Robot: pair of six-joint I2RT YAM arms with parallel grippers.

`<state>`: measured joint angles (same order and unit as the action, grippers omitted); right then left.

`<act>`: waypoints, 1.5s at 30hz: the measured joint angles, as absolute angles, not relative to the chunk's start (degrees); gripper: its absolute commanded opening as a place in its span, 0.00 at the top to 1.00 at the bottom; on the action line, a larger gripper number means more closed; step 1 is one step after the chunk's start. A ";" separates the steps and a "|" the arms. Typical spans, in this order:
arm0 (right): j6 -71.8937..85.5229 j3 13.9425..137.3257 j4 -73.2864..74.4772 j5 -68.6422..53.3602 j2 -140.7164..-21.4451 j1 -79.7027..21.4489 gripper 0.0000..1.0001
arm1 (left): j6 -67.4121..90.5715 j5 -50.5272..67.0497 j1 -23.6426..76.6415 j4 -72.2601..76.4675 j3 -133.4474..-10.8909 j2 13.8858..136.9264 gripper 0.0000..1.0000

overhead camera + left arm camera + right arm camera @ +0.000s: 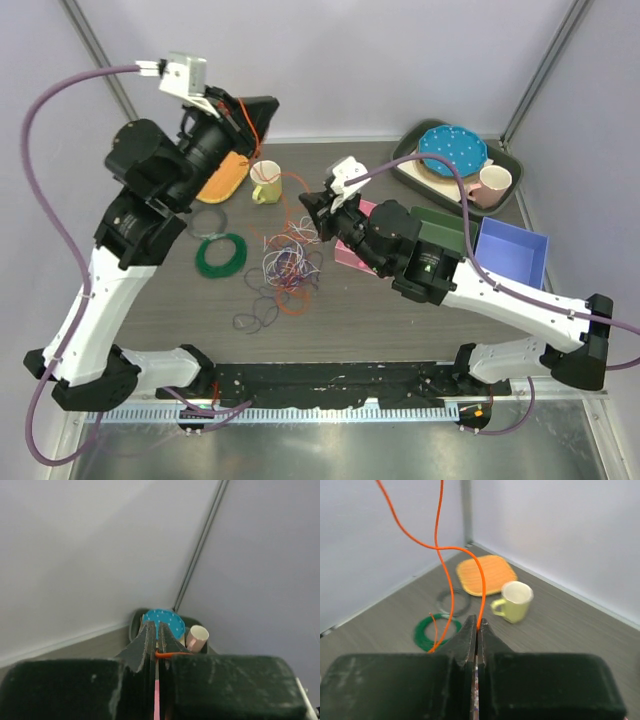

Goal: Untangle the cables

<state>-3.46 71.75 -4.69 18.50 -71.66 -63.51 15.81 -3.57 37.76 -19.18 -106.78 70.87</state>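
The cables lie as a loose tangle of white, red, orange, blue and purple loops in the middle of the table. One orange cable rises out of it, and both grippers hold it. My left gripper is raised high at the back left, and its wrist view shows the left gripper shut on the orange cable. My right gripper hovers just right of the tangle. The right gripper is shut on the same strand, which loops upward out of frame.
A green wound ring and a grey ring lie left of the tangle. A yellow mug and an orange mat sit behind it. Back right, a tray holds a blue plate and a pink mug. A blue box stands on the right.
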 measured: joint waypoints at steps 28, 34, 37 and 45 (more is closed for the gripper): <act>15.44 49.23 -1.39 36.42 -62.65 -37.26 0.99 | 30.98 16.60 41.85 -14.66 -112.18 105.08 1.00; 15.38 49.25 -1.69 33.36 -62.15 -36.62 0.99 | 30.00 15.64 42.37 -16.01 -122.78 105.34 1.00; 15.20 49.25 -1.78 32.84 -60.93 -36.62 0.99 | 29.52 15.40 42.44 -15.44 -123.42 103.98 1.00; 14.37 49.25 -2.87 34.02 -59.88 -36.01 0.99 | 28.53 13.34 42.63 -12.34 -116.16 102.89 1.00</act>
